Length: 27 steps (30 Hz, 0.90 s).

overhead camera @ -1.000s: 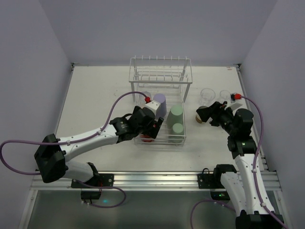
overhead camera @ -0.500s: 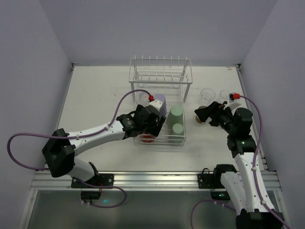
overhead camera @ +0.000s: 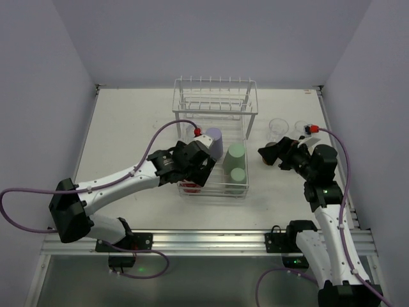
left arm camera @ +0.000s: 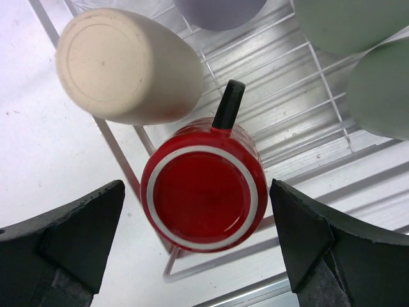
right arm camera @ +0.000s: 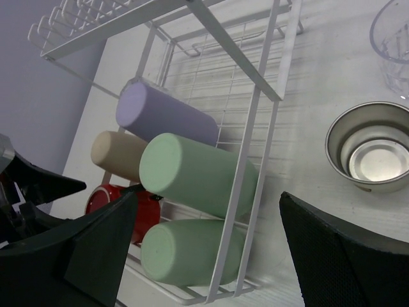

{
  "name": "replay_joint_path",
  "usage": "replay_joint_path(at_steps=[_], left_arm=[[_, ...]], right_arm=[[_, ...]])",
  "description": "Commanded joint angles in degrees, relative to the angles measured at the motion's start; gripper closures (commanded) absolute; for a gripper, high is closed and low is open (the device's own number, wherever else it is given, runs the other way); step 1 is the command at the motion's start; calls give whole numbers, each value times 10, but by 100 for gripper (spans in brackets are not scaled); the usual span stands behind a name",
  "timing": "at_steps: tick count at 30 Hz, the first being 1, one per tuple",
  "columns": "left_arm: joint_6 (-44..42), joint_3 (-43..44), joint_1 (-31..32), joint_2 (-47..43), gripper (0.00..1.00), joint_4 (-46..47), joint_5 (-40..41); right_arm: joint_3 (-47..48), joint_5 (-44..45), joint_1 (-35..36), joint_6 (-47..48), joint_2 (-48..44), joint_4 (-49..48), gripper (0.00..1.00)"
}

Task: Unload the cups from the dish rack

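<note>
L gripper (left arm camera: 197, 188) hangs spread wide, nothing held, its fingers (left arm camera: 70, 236) flanking the red cup (left arm camera: 204, 201) at 9 and 3 o'clk w/ a gap each side. The red cup sits in the dish rack (overhead camera: 215, 102) at the near-left corner, approx 7 o'clk of the rack in top view. Its flat round end faces the wrist cam, and its black handle (left arm camera: 228, 102) points to 12.

Step in hand looks like the grab. Best to drop straight and stay centred, then pinch the body across 9–3 so the handle stays out of the pads. Lift vertical till clear of the rack wall.

Obstacles: the tan cup (left arm camera: 128, 64) crowds in at 11 o'clk, v. close to the red one. Rack wires run right under the 3 o'clk finger, so a snag is possible there.

Also racked are a lavender cup (right arm camera: 169, 115) and two pale green cups (right arm camera: 198, 173), lying tilted at 1–3 o'clk of the red.

R gripper (right arm camera: 208, 198) is also spread and empty, at the rack's 3 o'clk over the table (overhead camera: 128, 128). A steel cup (right arm camera: 369, 148) and a clear cup (right arm camera: 393, 45) stand there, already out.
</note>
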State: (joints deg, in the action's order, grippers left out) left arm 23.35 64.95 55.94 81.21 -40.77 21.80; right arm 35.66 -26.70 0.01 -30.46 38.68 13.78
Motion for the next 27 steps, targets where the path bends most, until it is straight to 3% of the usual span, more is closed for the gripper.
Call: replay_joint_path(at_steps=[1, 8, 13, 27], left_arm=[[13, 31, 4, -45, 0, -20, -1], [25, 58, 3, -41, 0, -80, -69], [28, 52, 3, -22, 0, -114, -63], [8, 5, -18, 20, 4, -72, -107]], right_arm=[[10, -20, 17, 0, -8, -9, 5], [11, -22, 35, 5, -17, -6, 5], [7, -29, 39, 6, -26, -8, 5], [5, -34, 44, 7, -27, -9, 5]])
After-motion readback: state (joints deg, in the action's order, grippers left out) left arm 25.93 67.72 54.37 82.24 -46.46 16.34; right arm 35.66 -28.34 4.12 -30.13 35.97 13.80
